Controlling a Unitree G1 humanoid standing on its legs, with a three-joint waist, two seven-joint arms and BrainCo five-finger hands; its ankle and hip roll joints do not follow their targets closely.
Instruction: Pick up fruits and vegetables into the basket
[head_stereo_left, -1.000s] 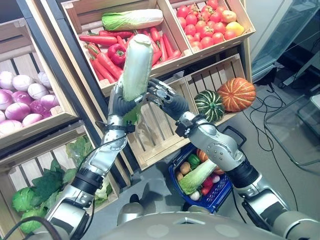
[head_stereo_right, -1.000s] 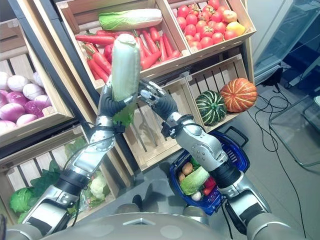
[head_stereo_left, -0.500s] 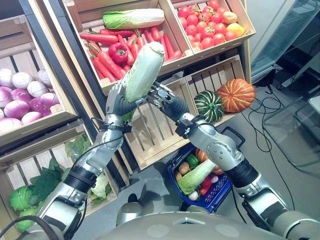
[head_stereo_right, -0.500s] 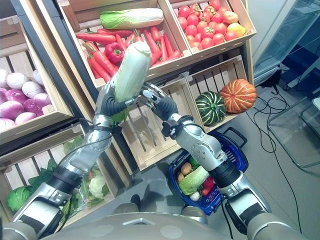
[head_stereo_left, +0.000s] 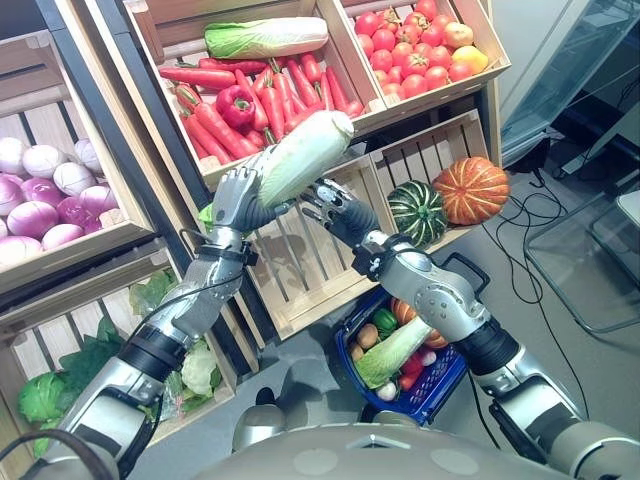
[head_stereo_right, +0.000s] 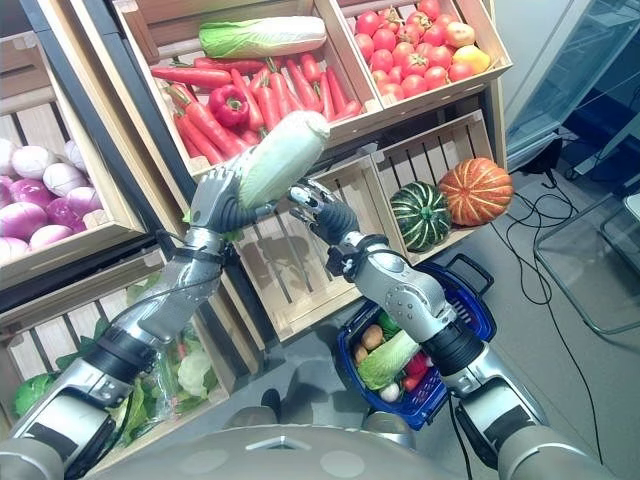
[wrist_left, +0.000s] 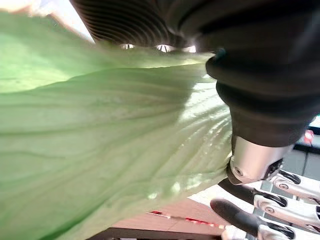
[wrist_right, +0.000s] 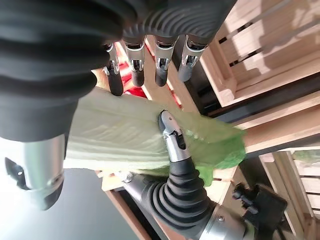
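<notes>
Slanting up-right: cabbage (head_stereo_left: 300, 157) in left hand (head_stereo_left: 236, 200).

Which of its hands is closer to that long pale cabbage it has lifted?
The left hand: its fingers wrap the cabbage at its leafy end. The right hand hovers open just beside it, not gripping.

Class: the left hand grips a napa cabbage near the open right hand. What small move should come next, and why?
Probably close the right hand around the napa cabbage: the left hand holds it tilted toward that hand, and the blue basket stands below the right arm, beyond easy left-hand reach.
</notes>
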